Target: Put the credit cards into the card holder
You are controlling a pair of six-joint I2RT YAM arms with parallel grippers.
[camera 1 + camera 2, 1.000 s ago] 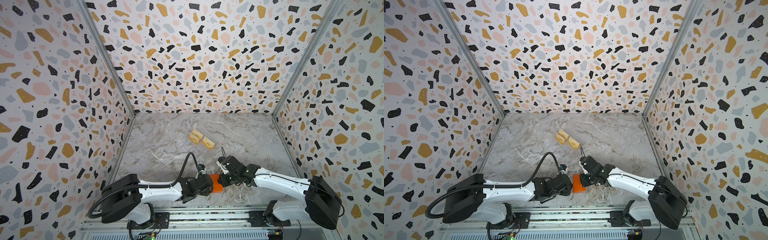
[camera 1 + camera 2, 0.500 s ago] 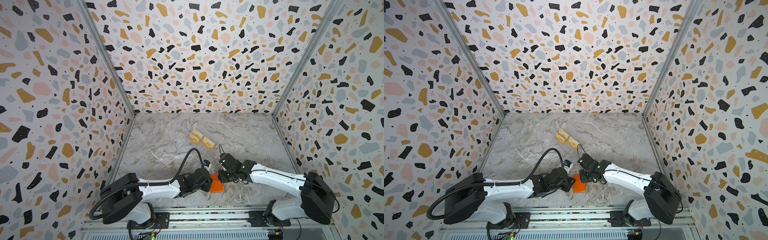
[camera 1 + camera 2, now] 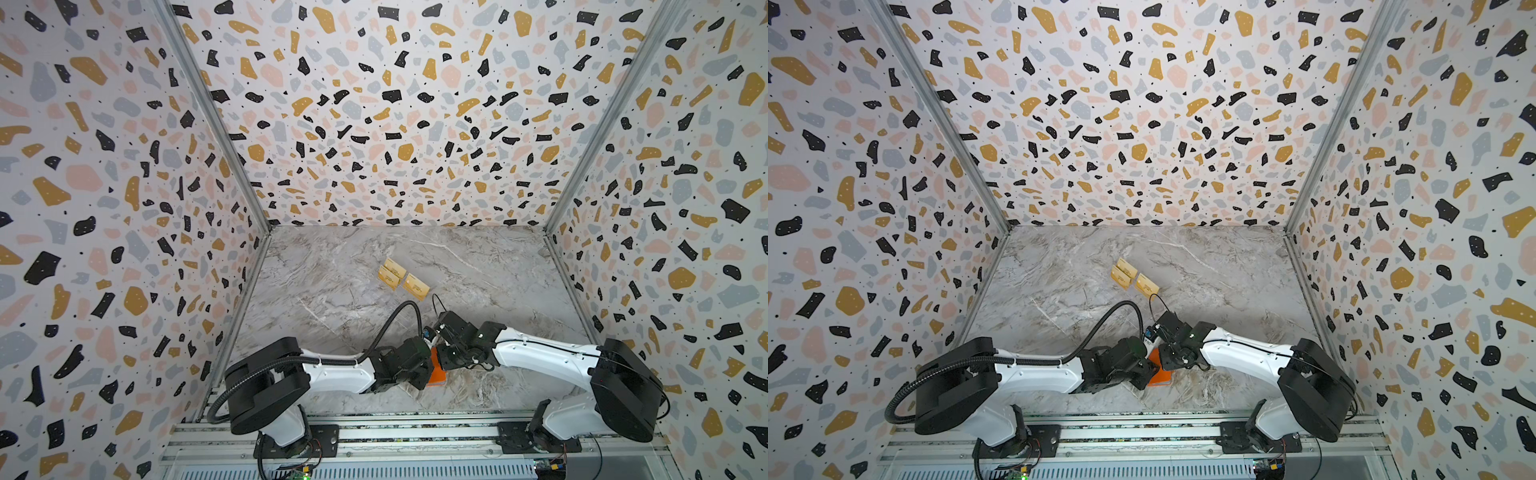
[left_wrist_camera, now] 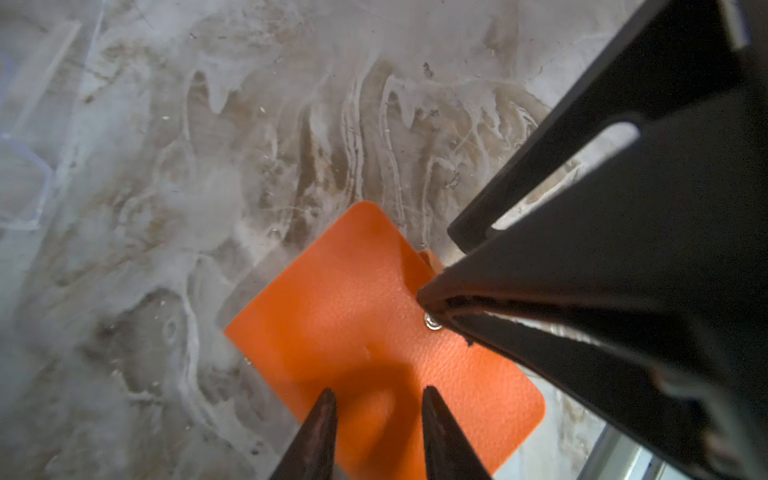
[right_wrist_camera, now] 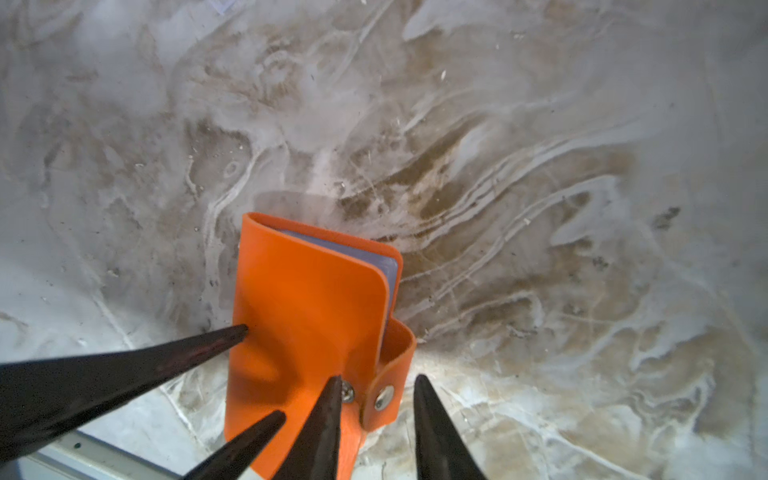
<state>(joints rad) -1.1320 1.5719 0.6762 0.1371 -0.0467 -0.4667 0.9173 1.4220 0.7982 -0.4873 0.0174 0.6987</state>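
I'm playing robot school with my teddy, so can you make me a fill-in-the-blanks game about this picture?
1. The card holder is colored ____.
2. The credit cards lying on the table number ____.
3. Those cards are colored ____.
4. The left fingers and right fingers are colored ____.

Missing words: orange; three; gold; black.

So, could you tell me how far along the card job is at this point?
Done: nothing is stowed yet. Three gold cards lie on the marble table, away from both arms.
In hand: the left gripper, open, rests its tips on the folded orange card holder. The right gripper, also open, straddles its snap strap, which looks undone.
Left: open the holder, then fetch and sleeve every card.
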